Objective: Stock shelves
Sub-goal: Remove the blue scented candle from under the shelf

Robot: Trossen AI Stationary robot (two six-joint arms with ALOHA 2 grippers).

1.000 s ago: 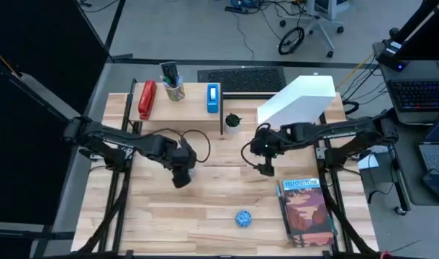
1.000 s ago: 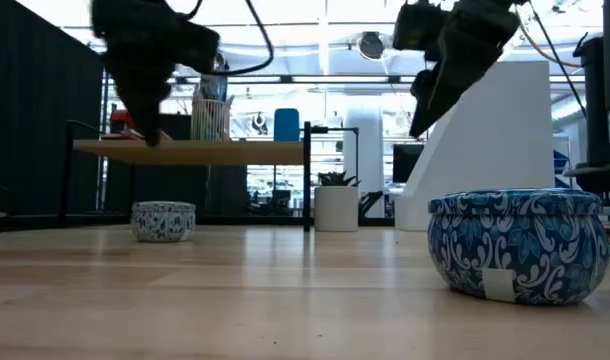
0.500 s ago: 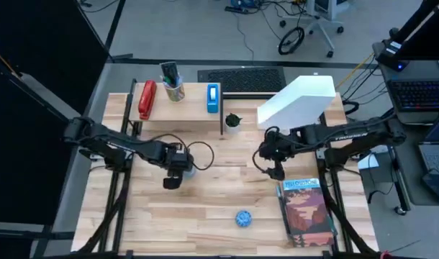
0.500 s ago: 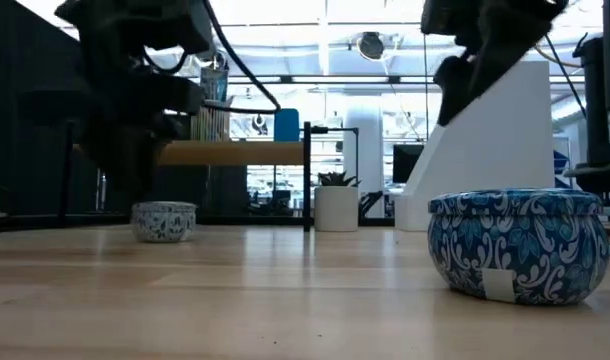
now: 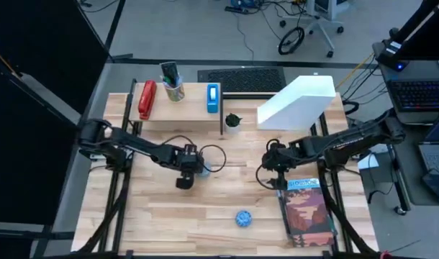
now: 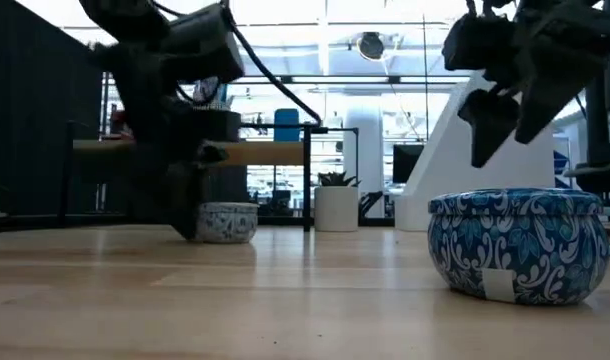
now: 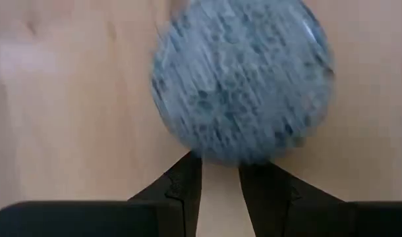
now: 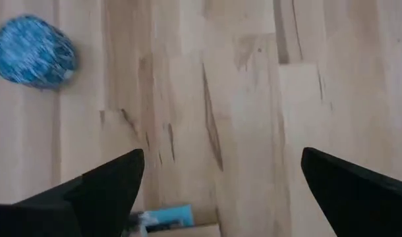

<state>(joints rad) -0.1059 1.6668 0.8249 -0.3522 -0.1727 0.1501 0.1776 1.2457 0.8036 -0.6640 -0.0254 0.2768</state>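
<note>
The plank shelf [image 5: 178,108] stands at the table's far left, well beyond the left pincer [image 5: 185,180], and already carries a red stapler [image 5: 146,99], a pen cup [image 5: 173,89] and a blue box [image 5: 213,98]. The white file holder [image 5: 297,102] leans at the far right, just beyond the right pincer [image 5: 273,180].

The left pincer sits low on the tabletop with a small patterned tin [image 7: 242,79] directly ahead of its fingertips [image 7: 188,181]. Those fingers stand only narrowly apart and do not enclose the tin; they appear to nudge it, or to line up for a grasp, probably because it is the next item for the shelf.

The right pincer hangs above the table with its fingers spread wide and empty, at the top edge of a book [image 5: 306,208] lying flat; it seems placed to take that book for the holder. A larger blue tin [image 5: 242,218] waits nearer the front edge, apart from both pincers.

The book's cover bears the title "Yellowstone". No other writing is legible.
</note>
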